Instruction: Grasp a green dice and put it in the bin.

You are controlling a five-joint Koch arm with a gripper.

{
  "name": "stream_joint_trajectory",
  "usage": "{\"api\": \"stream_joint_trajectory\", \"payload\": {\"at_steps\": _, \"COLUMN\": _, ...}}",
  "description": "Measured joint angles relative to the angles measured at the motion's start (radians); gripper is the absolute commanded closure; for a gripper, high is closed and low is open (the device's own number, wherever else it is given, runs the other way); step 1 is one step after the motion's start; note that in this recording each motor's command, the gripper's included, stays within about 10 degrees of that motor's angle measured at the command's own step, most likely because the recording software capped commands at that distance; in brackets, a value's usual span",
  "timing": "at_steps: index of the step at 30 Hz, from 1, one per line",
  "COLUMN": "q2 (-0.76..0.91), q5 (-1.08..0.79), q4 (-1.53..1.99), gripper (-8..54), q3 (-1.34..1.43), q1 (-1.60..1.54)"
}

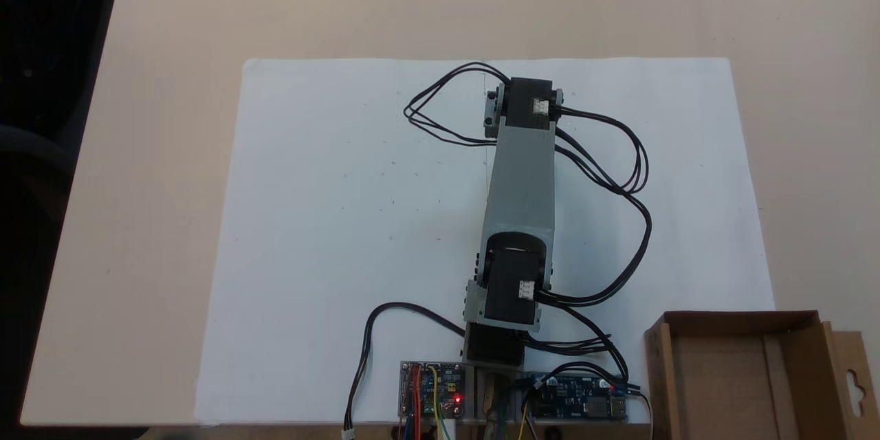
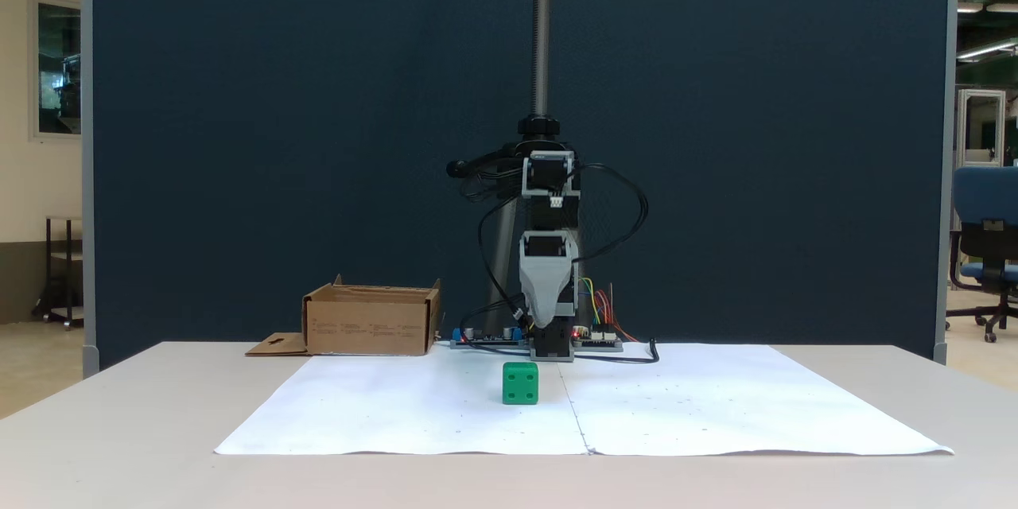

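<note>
The green dice [image 2: 520, 382] is sitting on the white paper [image 2: 398, 413] covering the bench [image 2: 119, 413], about as near the front camera as the claw [image 2: 546, 320], just below it and slightly left in that view. The claw is pointing down, and whether it is spread or closed I cannot tell. It should be opening wide, descending squarely over the cube before closing; the bin [image 2: 371, 321] is waiting farther back, to its left.

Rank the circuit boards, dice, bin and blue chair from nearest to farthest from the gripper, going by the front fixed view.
From the gripper, which hangs down well in front of the base:
1. Dice, just below it on the paper.
2. Circuit boards, at the base, well behind its tip.
3. Bin, off to the view's left.
4. Blue chair, far right, off the table.
</note>
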Motion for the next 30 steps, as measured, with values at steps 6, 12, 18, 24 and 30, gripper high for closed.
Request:
{"api": "stream_joint_trajectory", "payload": {"at_steps": 6, "q2": -0.071, "q5": -0.012, "q4": 0.0, "gripper": 3.8, "q3": -0.046, "q1": 0.038}}
{"api": "stream_joint_trajectory", "payload": {"at_steps": 12, "q2": -0.127, "q5": -0.015, "q4": 0.0, "gripper": 3.8, "q3": -0.046, "q1": 0.058}}
{"api": "stream_joint_trajectory", "payload": {"at_steps": 18, "q2": -0.173, "q5": -0.015, "q4": -0.003, "gripper": 3.9, "q3": -0.046, "q1": 0.077}}
{"api": "stream_joint_trajectory", "payload": {"at_steps": 24, "q2": -0.201, "q5": -0.015, "q4": -0.005, "gripper": 3.9, "q3": -0.046, "q1": 0.097}}
{"api": "stream_joint_trajectory", "payload": {"at_steps": 30, "q2": -0.232, "q5": -0.015, "q4": -0.025, "gripper": 3.9, "q3": -0.048, "q1": 0.1}}
